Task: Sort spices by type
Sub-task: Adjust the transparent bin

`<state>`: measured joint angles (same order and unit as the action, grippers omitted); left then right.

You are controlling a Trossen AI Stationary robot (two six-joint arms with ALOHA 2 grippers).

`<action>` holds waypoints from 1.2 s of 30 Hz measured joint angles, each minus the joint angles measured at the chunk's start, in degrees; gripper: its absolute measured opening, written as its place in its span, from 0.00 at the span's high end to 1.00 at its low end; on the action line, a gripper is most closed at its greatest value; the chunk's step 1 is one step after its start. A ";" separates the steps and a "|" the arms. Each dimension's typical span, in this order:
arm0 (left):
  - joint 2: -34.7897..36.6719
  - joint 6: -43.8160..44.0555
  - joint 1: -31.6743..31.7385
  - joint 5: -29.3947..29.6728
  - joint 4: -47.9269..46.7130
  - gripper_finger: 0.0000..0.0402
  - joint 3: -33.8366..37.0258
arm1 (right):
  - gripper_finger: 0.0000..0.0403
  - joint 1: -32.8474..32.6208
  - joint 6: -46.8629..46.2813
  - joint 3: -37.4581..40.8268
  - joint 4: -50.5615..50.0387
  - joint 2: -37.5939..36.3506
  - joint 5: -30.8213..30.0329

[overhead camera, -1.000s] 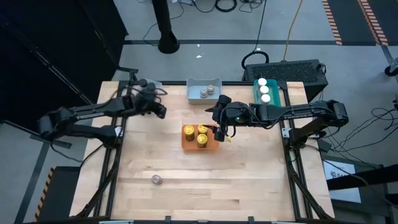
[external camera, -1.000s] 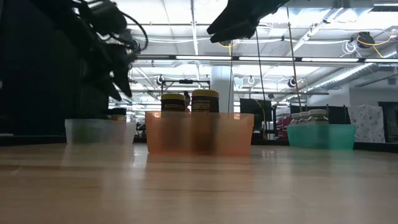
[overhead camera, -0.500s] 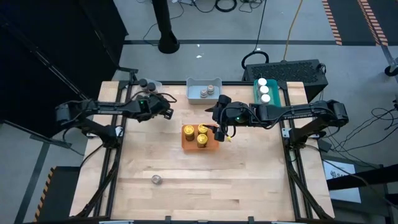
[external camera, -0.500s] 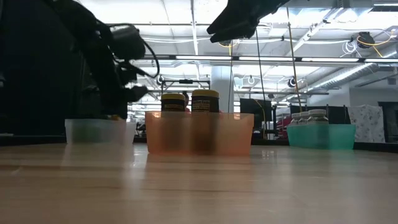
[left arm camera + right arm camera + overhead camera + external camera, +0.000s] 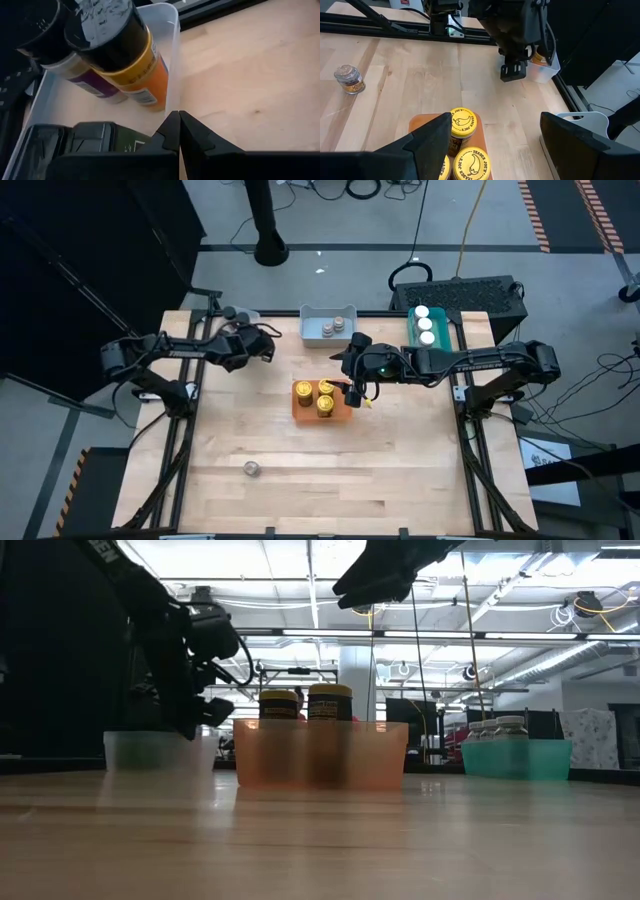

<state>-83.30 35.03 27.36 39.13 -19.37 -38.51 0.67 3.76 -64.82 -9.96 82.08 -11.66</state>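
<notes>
Two dark-lidded spices (image 5: 120,50) stand in a clear tray (image 5: 172,60) at the far left. My left gripper (image 5: 178,120) is shut with nothing in it, slanting down just off that tray's right wall (image 5: 262,346). Three yellow-lidded spices (image 5: 322,396) stand in the orange tray (image 5: 300,412). My right gripper (image 5: 496,120) hangs open above them (image 5: 356,388). One spice jar (image 5: 252,469) stands alone near the table's front.
A blue-grey tray (image 5: 312,315) with two grey-lidded jars sits at the far middle. A teal tray (image 5: 446,330) with three white-lidded jars sits at the far right. Bare wood (image 5: 380,470) spreads between the orange tray and the near edge.
My left gripper has come down toward the clear tray, tipped to point more steeply downward, and shut with nothing between its fingers.
</notes>
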 joint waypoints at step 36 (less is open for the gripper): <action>-9.61 -7.09 6.60 5.05 15.91 0.99 -0.03 | 0.29 0.00 0.16 0.00 -0.11 0.00 -0.02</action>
<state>-92.90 27.94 33.96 44.18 -3.46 -38.54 0.67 3.92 -64.82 -10.07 82.08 -11.68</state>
